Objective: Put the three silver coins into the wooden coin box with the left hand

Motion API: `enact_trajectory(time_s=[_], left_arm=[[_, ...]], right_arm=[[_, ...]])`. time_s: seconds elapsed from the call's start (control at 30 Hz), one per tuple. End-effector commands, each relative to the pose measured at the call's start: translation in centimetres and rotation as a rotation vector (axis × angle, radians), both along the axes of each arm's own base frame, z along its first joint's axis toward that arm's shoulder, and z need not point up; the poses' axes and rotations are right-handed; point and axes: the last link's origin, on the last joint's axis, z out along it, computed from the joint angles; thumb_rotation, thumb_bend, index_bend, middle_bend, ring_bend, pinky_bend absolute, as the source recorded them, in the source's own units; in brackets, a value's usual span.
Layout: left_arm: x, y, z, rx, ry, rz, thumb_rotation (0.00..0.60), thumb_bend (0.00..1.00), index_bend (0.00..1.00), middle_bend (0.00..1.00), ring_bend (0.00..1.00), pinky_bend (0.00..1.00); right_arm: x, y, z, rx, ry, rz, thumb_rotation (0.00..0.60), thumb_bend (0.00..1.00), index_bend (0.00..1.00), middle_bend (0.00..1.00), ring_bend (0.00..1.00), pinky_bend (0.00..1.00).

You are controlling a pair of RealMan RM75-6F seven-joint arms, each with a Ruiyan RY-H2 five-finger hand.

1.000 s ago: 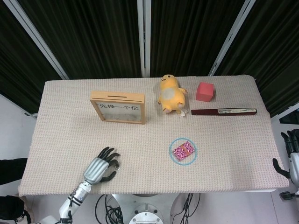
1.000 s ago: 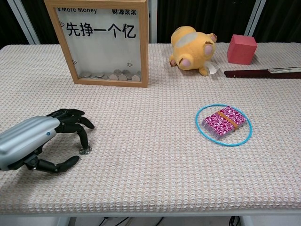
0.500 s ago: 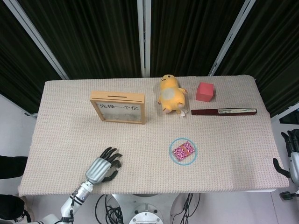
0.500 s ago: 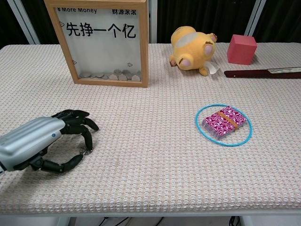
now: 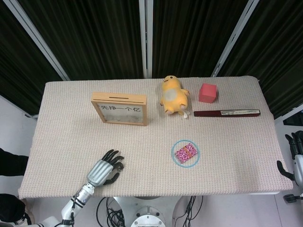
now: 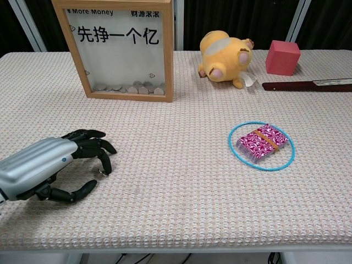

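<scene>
Left hand sits low at the near-left of the worktop, palm down, fingers curled toward the cloth, thumb stretched underneath. One fingertip is touching a small silver coin; can't tell whether the coin is pinched or just pressed against the cloth. Head view shows the same hand near the front edge, coin not resolvable there.

Wooden coin box stands upright at the far-left, well apart from the hand, clear front pane with Chinese lettering, a layer of coins lying along its bottom. Slot on the top edge visible in the head view.

Right hand hangs off the right edge of the worktop, holding nothing, fingers loosely apart; only in the head view.

Other stuff: yellow plush toy lying far-centre, red cube just right of it, dark flat stick in front of the cube, blue ring lying right of centre with a pink patterned packet inside it.
</scene>
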Motion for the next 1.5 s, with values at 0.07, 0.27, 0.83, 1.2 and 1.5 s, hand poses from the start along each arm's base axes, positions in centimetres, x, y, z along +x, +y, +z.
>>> enact_trajectory(time_s=[0.07,0.27,0.83,1.2,1.5], left_arm=[[0.1,0.1,0.0,0.002,0.000,0.000,0.600,0.27,0.37,0.18,0.02,0.04],[0.2,0.5,-0.3,0.011,0.006,-0.012,0.600,0.27,0.39,0.18,0.02,0.04],[0.6,1.3,-1.0,0.057,-0.019,-0.062,0.600,0.27,0.39,0.19,0.02,0.04],[0.6,1.2,-0.6,0.083,-0.033,-0.077,0.600,0.27,0.40,0.19,0.03,0.04],[0.5,1.1,-0.9,0.155,-0.003,-0.138,0.600,0.27,0.47,0.22,0.03,0.04]], right_arm=[[0.0,0.0,0.0,0.000,0.000,0.000,0.600,0.32,0.00,0.00,0.00,0.00],[0.0,0.0,0.0,0.002,0.001,-0.001,0.600,0.32,0.00,0.00,0.00,0.00],[-0.1,0.1,0.2,-0.002,0.000,-0.004,0.600,0.32,0.00,0.00,0.00,0.00],[0.2,0.2,0.1,0.001,0.002,0.003,0.600,0.32,0.00,0.00,0.00,0.00],[0.2,0.3,0.1,0.005,0.006,-0.002,0.600,0.32,0.00,0.00,0.00,0.00]])
